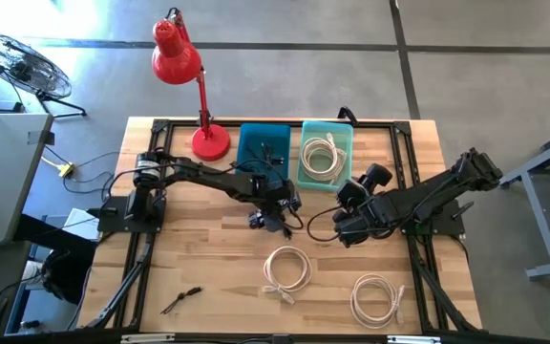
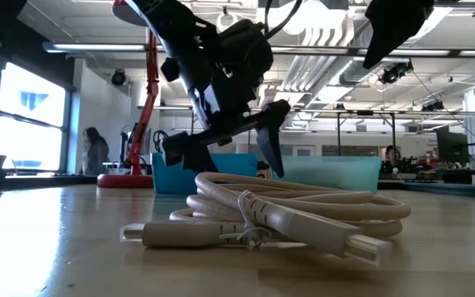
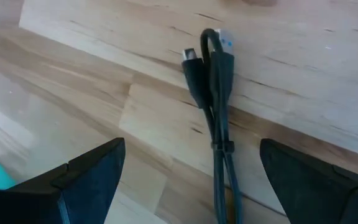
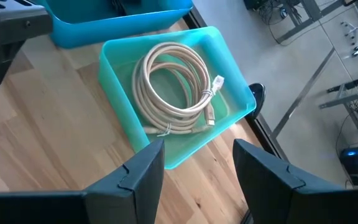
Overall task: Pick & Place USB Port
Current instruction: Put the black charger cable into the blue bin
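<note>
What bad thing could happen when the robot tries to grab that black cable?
The left gripper is open above the black cable, which lies flat on the table. It is thin, so the fingers might close beside it or scrape the wood. The cable is folded in a loose bundle, so grabbing one strand could let the rest dangle and snag. The right gripper hangs close by near the green bin, so the arms might bump.

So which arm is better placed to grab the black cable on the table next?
Left. The left gripper hangs open right over the black cable, its fingers either side. The right gripper points at the teal bin holding a white cable.
</note>
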